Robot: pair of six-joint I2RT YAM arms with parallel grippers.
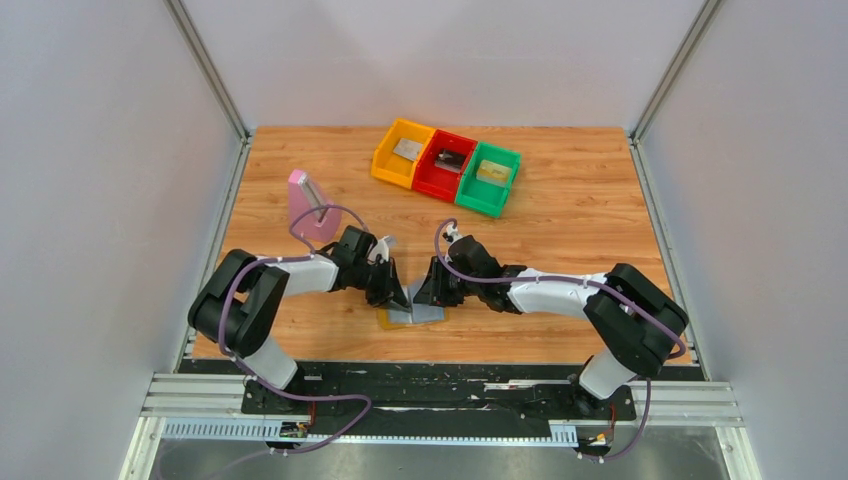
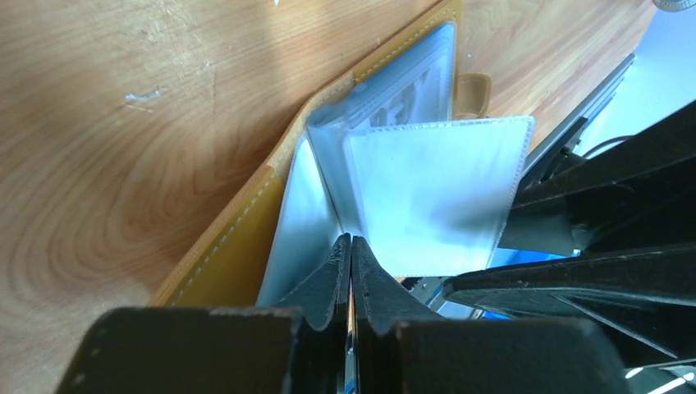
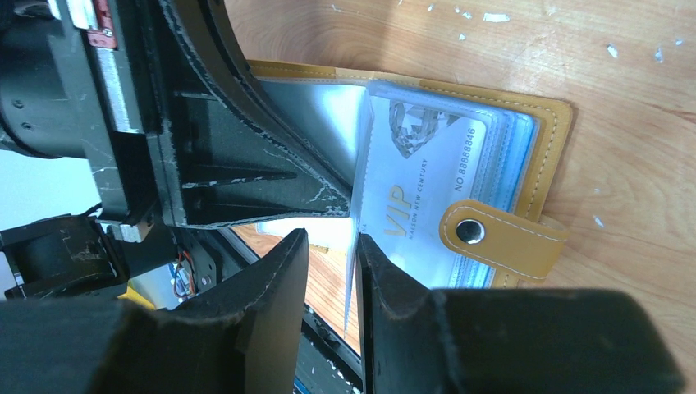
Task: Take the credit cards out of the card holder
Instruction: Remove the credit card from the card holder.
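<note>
extraction step in hand on mustard-tan bifold card holder (image 3: 550,123) with light blue lining, lying open on wooden table (image 1: 560,230) near the front edge, between the two arms. left gripper (image 2: 351,256) has fingers pressed together, apparently pinching a clear plastic sleeve page (image 2: 435,189) at its lower edge and standing it up off the stack. right gripper (image 3: 332,240) has jaws a little apart, straddling the thin free edge of that raised page; not clamped on anything by the look of it. silver-grey rectangular vip card (image 3: 410,193) sits inside a flat sleeve just beyond the right fingertips, beside small tan snap tab (image 3: 501,238). cannot tell whether the raised page itself holds a card. orange, red and green plastic bins (image 1: 445,162) at the far side each hold a flat card, so probably late in the task. next move, my read: right jaws close on a card edge only, not the plastic, then pull along the sleeve opening while left pins the page. risk: catching sleeve with card and dragging the whole holder.
</note>
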